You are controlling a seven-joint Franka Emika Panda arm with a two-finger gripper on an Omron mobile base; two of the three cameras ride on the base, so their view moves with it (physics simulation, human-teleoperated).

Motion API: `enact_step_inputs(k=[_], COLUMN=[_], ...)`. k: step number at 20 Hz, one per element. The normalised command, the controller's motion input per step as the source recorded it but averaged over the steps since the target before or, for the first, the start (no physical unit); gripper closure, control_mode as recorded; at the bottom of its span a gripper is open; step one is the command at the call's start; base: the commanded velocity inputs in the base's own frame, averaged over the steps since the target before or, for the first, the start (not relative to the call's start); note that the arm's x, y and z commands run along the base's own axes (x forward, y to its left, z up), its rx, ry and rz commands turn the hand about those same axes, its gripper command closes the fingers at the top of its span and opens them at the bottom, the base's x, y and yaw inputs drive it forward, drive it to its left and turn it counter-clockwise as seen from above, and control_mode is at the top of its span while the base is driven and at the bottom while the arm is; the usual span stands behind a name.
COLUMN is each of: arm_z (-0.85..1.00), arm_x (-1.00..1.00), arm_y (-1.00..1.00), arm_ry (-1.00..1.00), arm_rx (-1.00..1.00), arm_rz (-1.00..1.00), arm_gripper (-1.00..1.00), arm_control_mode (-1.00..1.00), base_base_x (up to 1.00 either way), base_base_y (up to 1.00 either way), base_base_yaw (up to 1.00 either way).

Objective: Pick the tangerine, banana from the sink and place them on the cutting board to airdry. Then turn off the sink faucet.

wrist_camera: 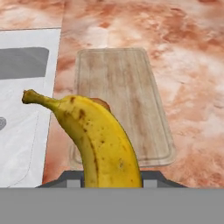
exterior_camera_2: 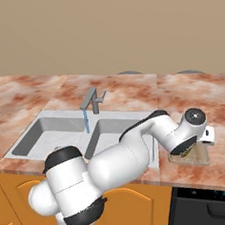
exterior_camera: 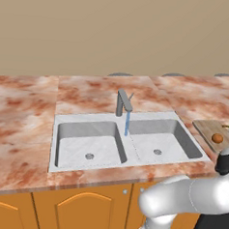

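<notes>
Pincer grips curved, brown-speckled yellow banana above grainy rectangular wooden cutting board on marbled counter.

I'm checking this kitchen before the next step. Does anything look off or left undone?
The sink faucet is running a blue stream into the sink, whose basins look empty. Otherwise tidy: tangerine sits on the cutting board.

One banana; one tangerine; one cutting board; one sink, two basins; one sink faucet.
</notes>
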Motion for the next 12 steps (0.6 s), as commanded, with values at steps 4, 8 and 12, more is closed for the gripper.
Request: enact_step_inputs(k=[4,8,12], arm_z=[-0.01,-0.17,-0.26], arm_x=[0.28,0.27,0.23], arm_y=[-0.18,-0.18,-0.16], arm_ry=[0.04,0.06,0.06], arm_rx=[0.03,0.05,0.04], arm_rz=[0.0,0.0,0.0], arm_gripper=[1.0,1.0,1.0], arm_control_mode=[-1.0,-1.0,-1.0], base_base_x=[0.0,0.0,0.0], base_base_y=[0.0,0.0,0.0], base_base_yaw=[0.0,0.0,0.0])
